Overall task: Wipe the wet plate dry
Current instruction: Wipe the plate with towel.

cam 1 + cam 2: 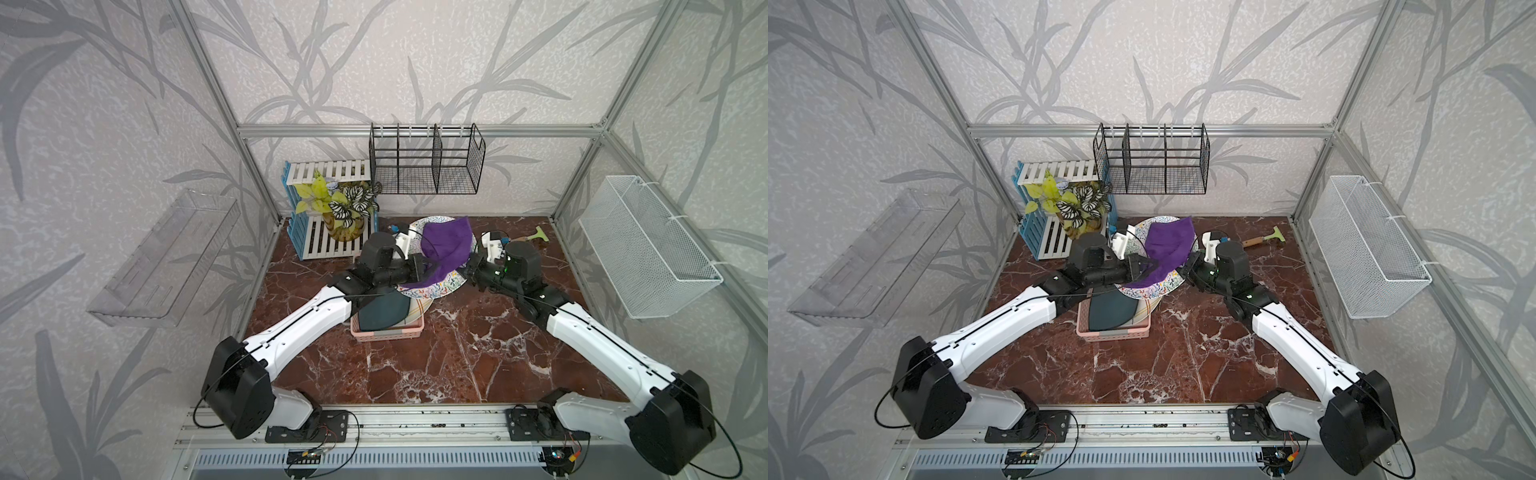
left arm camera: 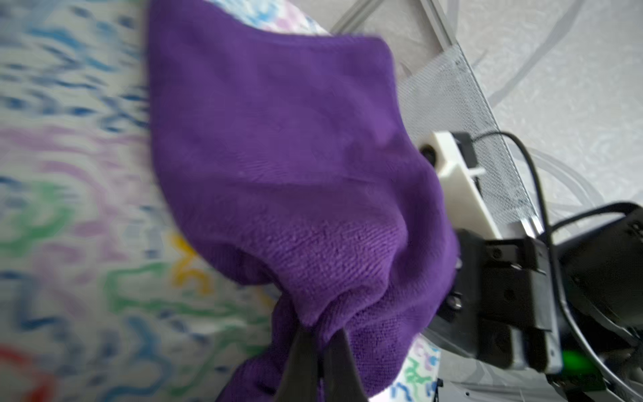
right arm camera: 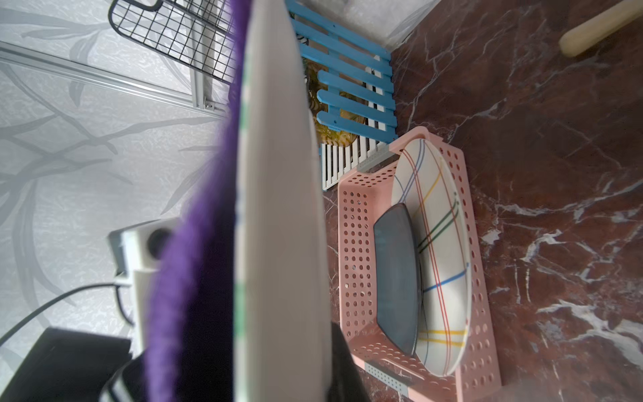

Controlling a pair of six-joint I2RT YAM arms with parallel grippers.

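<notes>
A plate with colourful squiggles hangs tilted above the table's back middle. A purple cloth lies draped over its face. My left gripper is shut on a bunched lower fold of the cloth; in the left wrist view its jaws pinch the cloth against the plate. My right gripper is shut on the plate's right rim. In the right wrist view the plate shows edge-on in the gripper, with the cloth behind.
Below the plate stands a pink basket holding a dark plate and a striped plate. A potted plant sits on a slatted rack at back left. A wooden-handled scraper lies at back right. A black wire rack and a white mesh basket hang on the walls.
</notes>
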